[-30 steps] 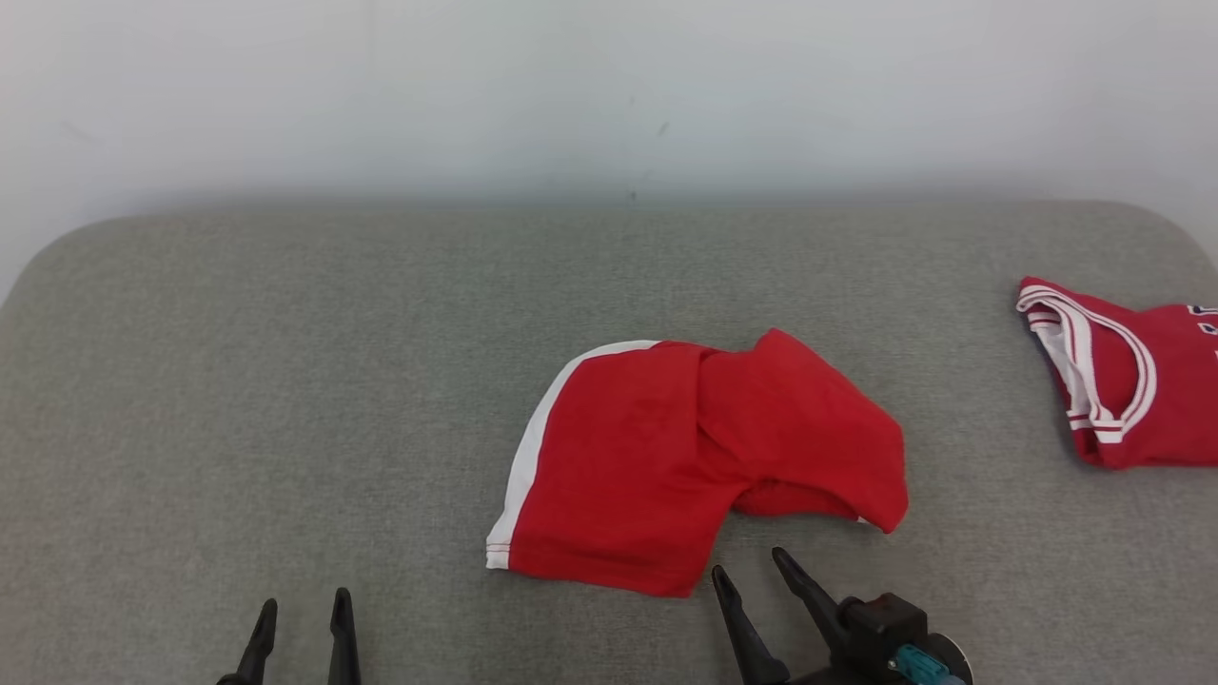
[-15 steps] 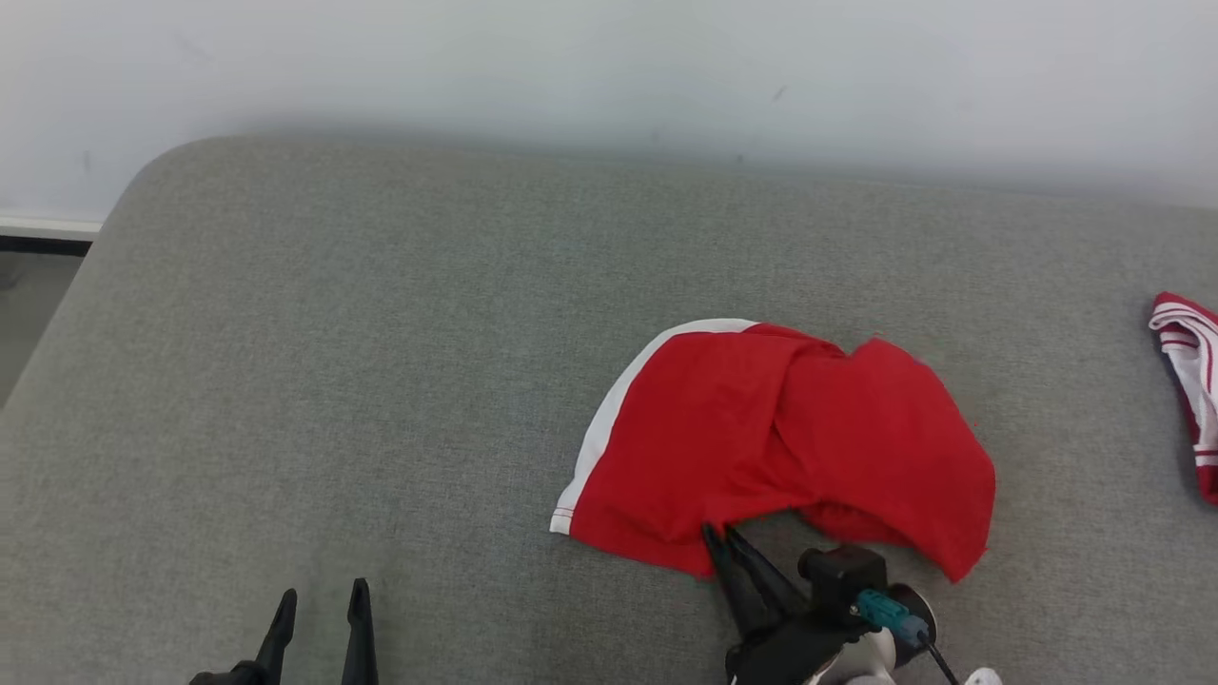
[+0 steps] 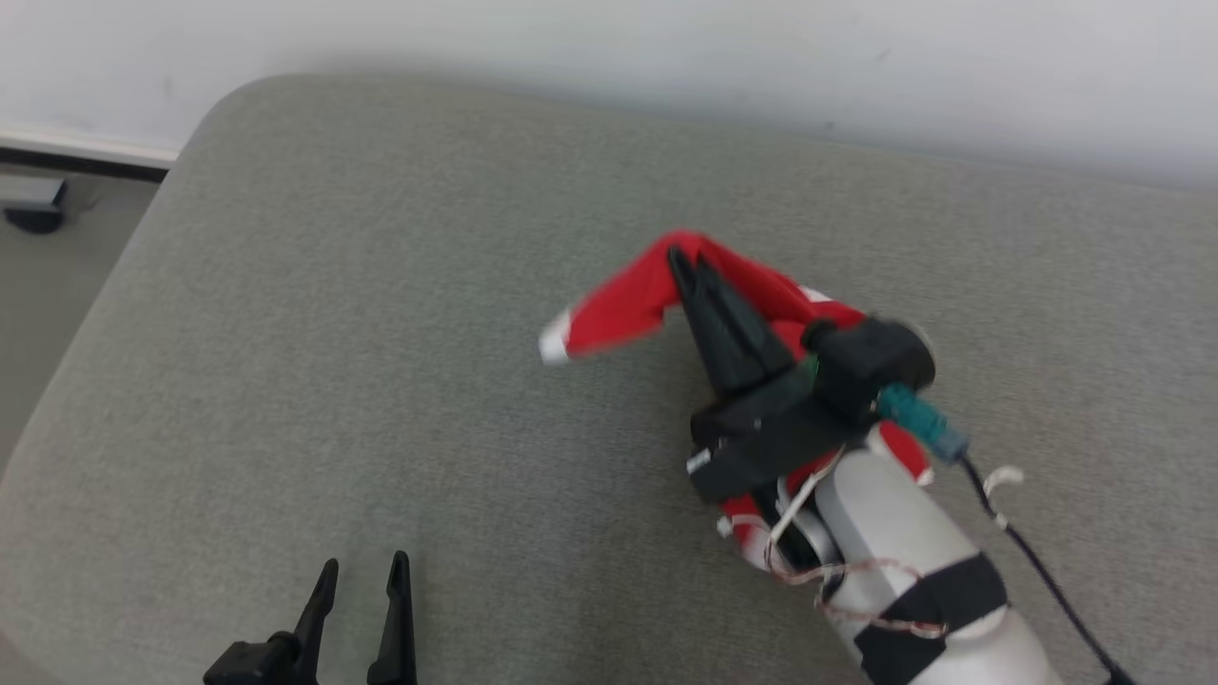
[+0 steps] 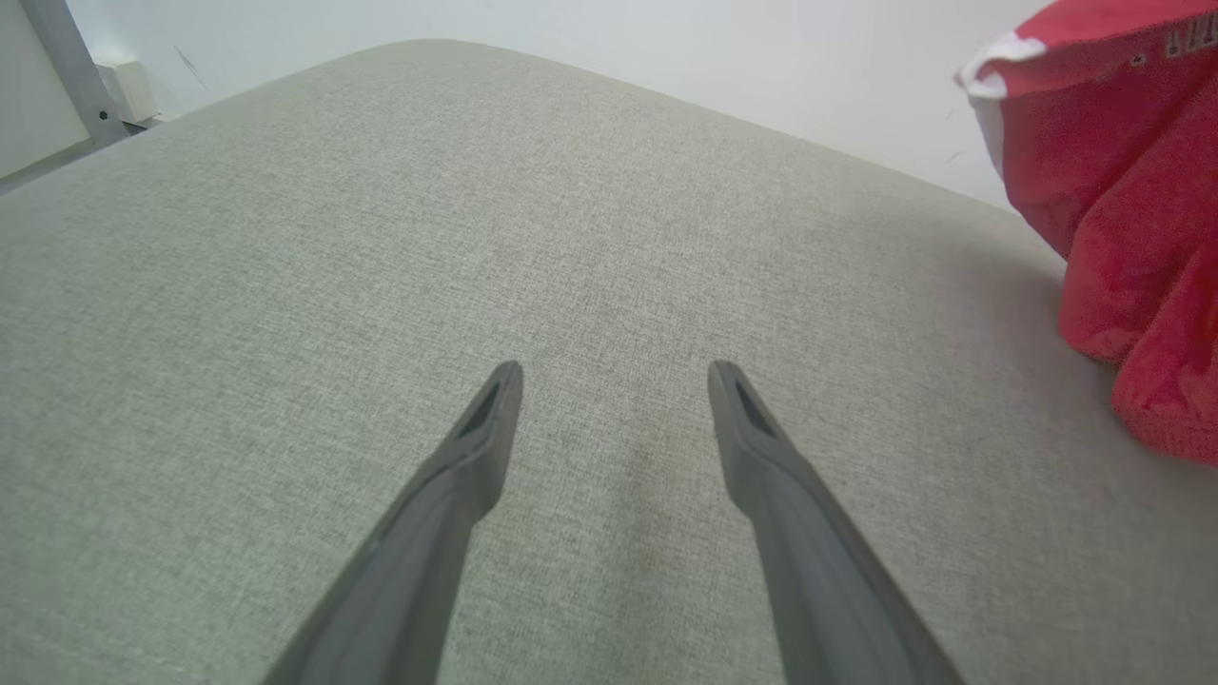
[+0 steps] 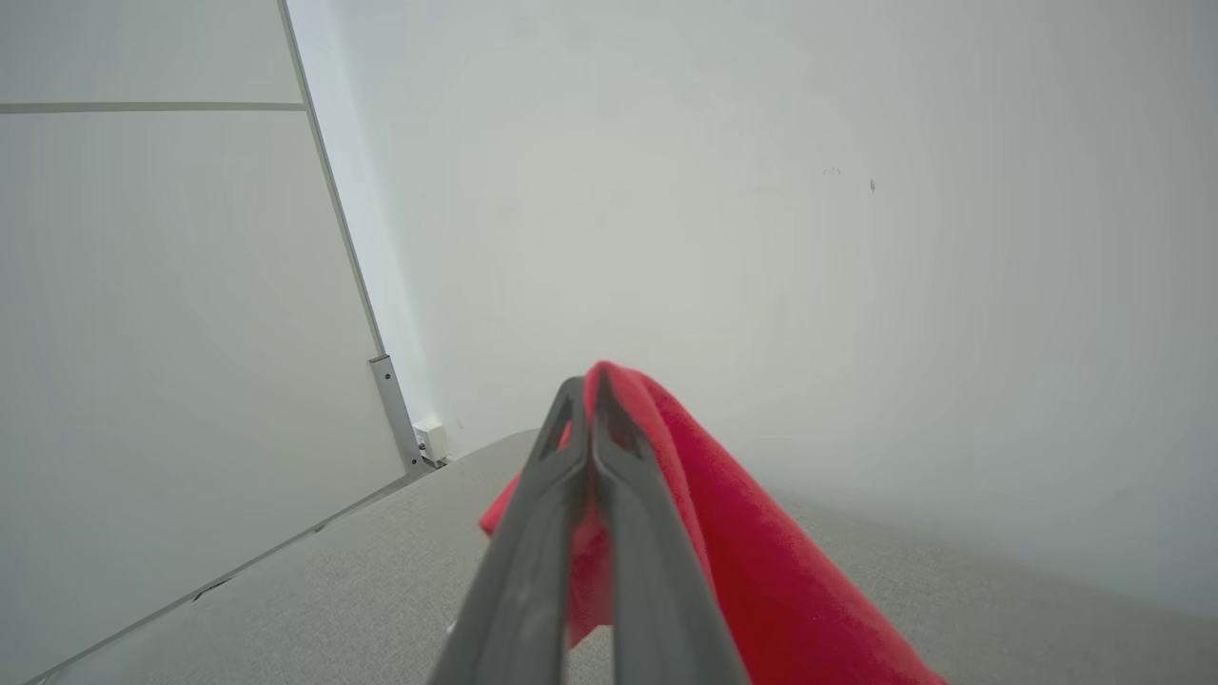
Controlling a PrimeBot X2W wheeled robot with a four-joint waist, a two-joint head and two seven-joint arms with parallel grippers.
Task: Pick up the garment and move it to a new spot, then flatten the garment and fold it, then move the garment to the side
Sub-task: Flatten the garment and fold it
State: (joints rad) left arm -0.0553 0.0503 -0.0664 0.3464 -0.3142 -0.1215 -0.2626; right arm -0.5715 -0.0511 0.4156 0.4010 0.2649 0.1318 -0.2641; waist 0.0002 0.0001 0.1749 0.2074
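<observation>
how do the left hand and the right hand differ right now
The left hand is open and empty; the right hand is shut on the red garment. The left hand hovers low over the grey cushion; the right hand is up higher, cloth hanging from it. Both have long dark fingers.
</observation>
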